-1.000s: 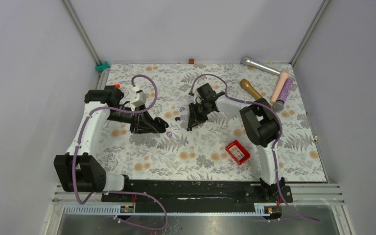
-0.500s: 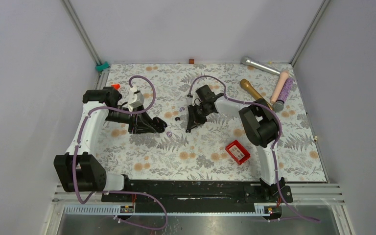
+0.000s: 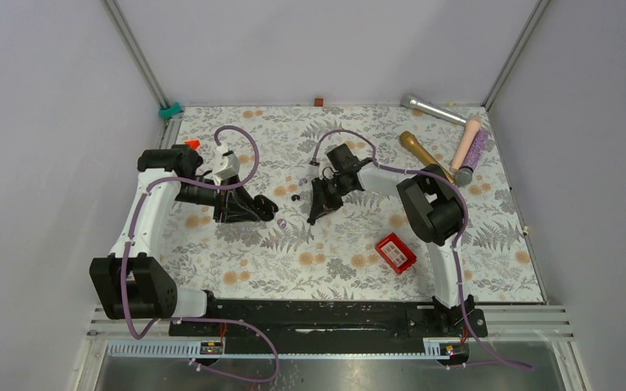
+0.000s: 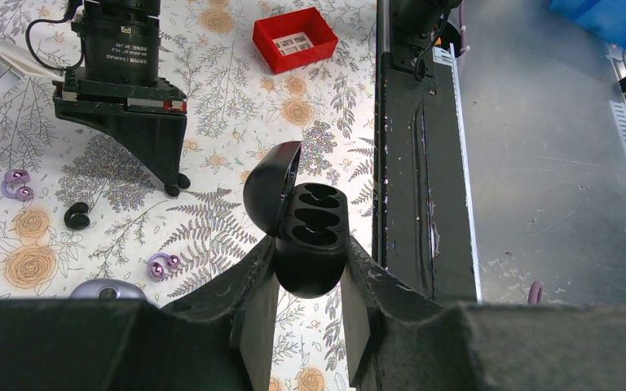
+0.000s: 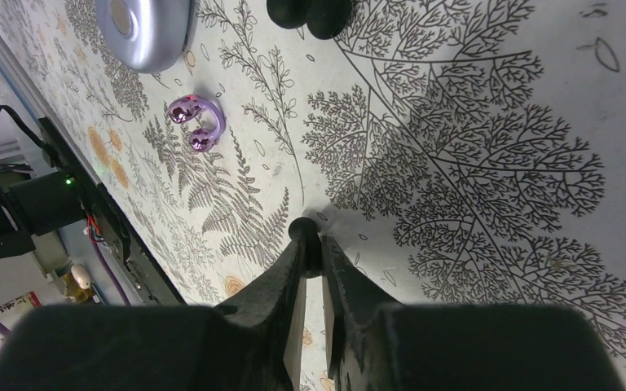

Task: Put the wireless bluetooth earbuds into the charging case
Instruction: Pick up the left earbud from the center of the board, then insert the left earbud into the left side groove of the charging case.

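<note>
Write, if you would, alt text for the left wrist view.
The left gripper holds an open black charging case, its wells empty. Beyond it on the floral table lie purple earbuds, a loose black earbud and a red bin.

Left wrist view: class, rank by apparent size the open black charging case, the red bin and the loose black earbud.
1. Black charging case, though it is nearest the camera.
2. Red bin.
3. Loose black earbud.
</note>
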`<action>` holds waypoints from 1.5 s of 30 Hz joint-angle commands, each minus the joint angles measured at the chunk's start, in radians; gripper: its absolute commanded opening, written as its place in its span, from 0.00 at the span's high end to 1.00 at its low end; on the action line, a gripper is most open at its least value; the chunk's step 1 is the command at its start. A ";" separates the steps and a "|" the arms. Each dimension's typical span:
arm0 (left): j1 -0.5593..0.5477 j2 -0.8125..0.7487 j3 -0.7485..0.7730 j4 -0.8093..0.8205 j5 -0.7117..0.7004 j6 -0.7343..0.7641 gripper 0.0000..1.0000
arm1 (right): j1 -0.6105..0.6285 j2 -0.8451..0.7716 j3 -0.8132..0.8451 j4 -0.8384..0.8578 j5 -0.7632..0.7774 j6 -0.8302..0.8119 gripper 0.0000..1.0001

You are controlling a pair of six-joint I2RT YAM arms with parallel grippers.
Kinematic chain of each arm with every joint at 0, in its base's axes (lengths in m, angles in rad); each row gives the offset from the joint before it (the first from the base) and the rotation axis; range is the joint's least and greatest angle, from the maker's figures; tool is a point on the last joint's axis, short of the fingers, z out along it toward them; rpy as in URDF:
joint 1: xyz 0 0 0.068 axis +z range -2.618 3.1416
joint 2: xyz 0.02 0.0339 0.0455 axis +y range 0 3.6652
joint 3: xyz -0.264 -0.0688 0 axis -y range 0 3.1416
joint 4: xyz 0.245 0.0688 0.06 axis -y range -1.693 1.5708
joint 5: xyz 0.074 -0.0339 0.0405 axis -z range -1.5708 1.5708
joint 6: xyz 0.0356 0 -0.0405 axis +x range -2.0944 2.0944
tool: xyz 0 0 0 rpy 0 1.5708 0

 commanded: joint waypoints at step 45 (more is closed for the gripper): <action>-0.404 -0.114 -0.065 1.168 -0.262 -1.137 1.00 | -0.051 -1.013 -0.119 0.016 0.000 -0.336 0.86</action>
